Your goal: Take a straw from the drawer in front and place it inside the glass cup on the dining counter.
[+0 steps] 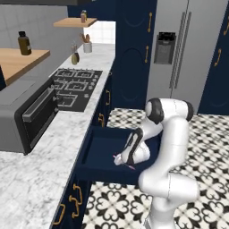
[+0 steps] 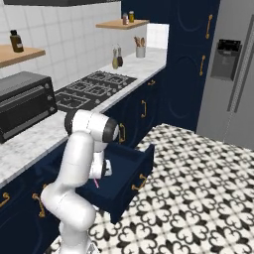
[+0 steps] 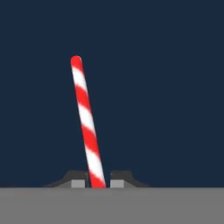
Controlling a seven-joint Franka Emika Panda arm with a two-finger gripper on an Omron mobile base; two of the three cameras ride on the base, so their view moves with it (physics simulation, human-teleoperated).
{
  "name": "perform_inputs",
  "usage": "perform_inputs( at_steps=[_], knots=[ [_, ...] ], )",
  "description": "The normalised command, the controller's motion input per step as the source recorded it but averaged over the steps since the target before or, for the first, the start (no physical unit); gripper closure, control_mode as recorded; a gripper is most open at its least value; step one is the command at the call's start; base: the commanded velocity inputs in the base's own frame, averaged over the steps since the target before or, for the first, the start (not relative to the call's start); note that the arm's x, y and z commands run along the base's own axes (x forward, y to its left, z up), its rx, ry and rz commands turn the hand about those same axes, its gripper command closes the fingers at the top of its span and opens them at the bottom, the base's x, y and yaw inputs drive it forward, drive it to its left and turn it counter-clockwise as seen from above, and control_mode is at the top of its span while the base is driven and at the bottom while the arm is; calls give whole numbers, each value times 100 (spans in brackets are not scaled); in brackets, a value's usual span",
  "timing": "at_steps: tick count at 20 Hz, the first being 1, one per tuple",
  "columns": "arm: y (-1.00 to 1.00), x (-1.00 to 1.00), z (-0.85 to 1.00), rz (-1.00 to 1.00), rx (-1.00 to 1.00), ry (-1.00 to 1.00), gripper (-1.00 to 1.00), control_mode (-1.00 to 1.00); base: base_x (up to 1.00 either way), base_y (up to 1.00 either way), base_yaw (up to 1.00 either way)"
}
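The navy drawer (image 1: 96, 152) (image 2: 130, 166) stands pulled out from the cabinets, and the arm reaches down into it. In the hand view a red-and-white striped straw (image 3: 87, 124) lies on the drawer's dark blue floor (image 3: 166, 87), its near end pinched between the two fingertips of my gripper (image 3: 97, 183), which is shut on it. From the left base view the gripper (image 1: 124, 164) sits low in the drawer with a bit of pink straw (image 1: 131, 167) beside it. A pink tip of the straw (image 2: 95, 183) pokes out under the hand in the right base view.
A marbled worktop (image 1: 40, 179) with a black cooktop (image 1: 74, 87) and a dark toaster oven (image 1: 27, 116) runs along the left. A steel fridge (image 1: 188, 49) stands ahead beyond the patterned tile floor (image 2: 198, 198). Gold-handled navy cabinets (image 2: 144, 111) flank the drawer.
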Motion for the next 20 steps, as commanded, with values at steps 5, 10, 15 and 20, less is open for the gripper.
perform_inputs(
  at_steps=[5, 10, 15, 20],
  knots=[
    [-52, 3, 38, 0, 3, 0, 100, -100, 0, 0, 0],
    [-52, 2, 100, 0, 23, -22, 100, -100, 0, 0, 0],
    [-42, 9, 100, 0, 18, -17, 100, -100, 0, 0, 0],
    [-54, 33, 100, 0, 20, 0, 100, -100, 0, 0, 0]
  ],
)
